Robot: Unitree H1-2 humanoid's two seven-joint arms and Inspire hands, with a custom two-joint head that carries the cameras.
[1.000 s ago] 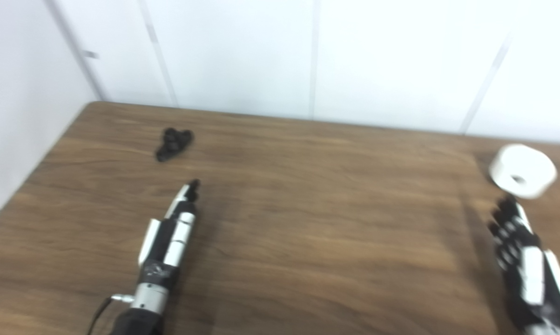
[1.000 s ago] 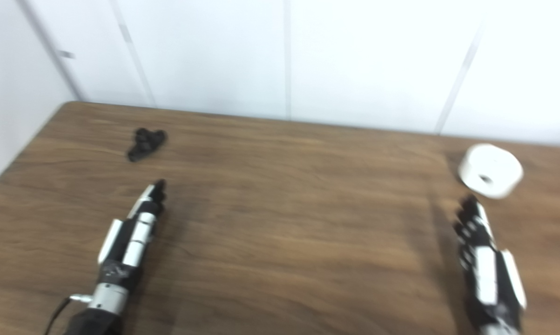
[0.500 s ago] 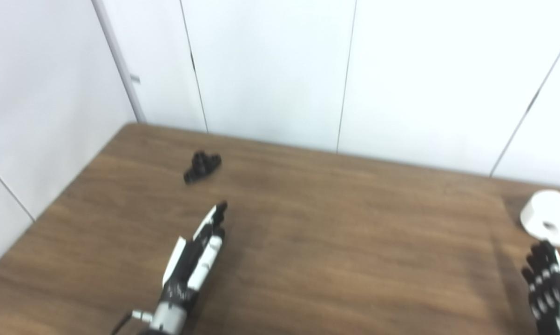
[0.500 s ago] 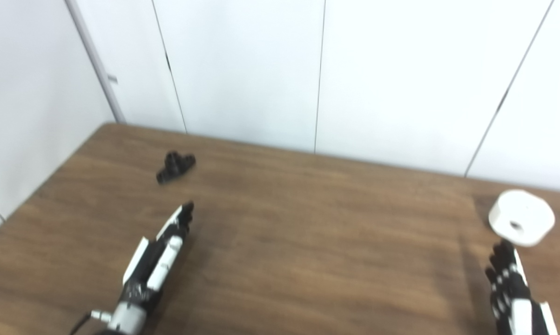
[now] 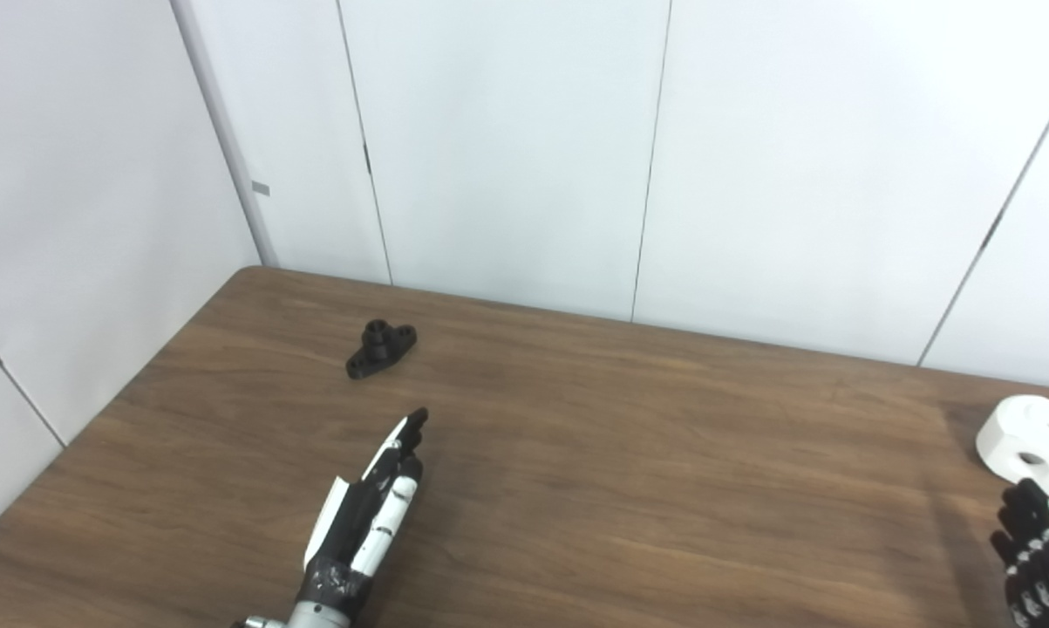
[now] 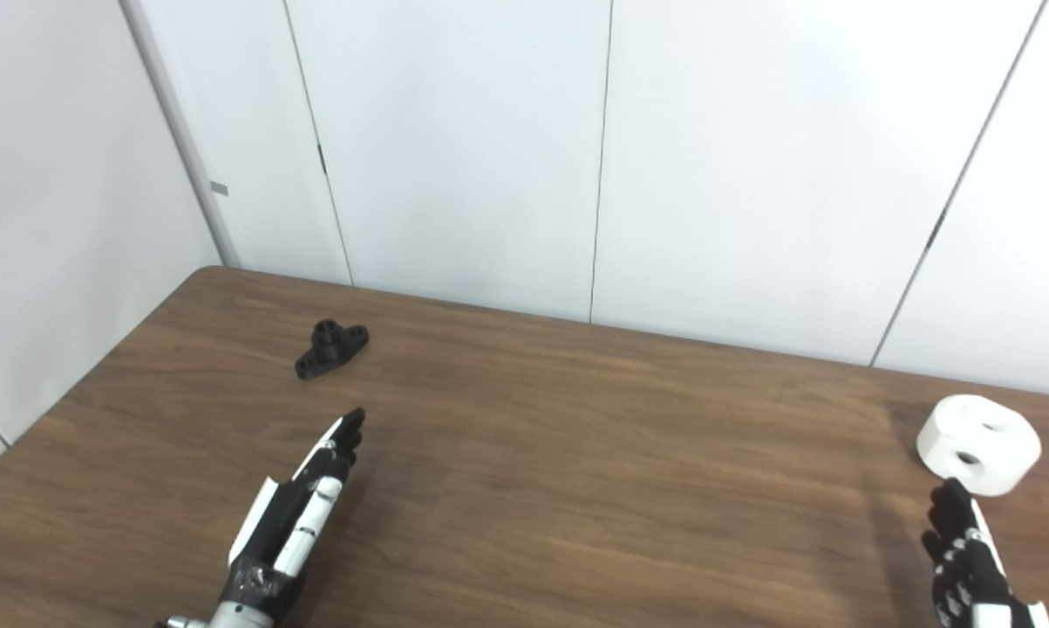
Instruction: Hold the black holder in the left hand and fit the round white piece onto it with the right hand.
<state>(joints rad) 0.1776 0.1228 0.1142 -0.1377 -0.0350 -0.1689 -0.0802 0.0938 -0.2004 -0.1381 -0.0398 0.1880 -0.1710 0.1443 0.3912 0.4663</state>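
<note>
Status: nothing grasped | black holder (image 6: 331, 347) lies on table (image 6: 576, 453) far left, apart from my left hand (image 6: 302, 515), flat, fingers extended toward it | round white piece (image 6: 977, 445) sits far right, just beyond my right hand (image 6: 969, 558), fingers spread, empty | each part on its own hand's side, I judge for separate pickups.
</note>
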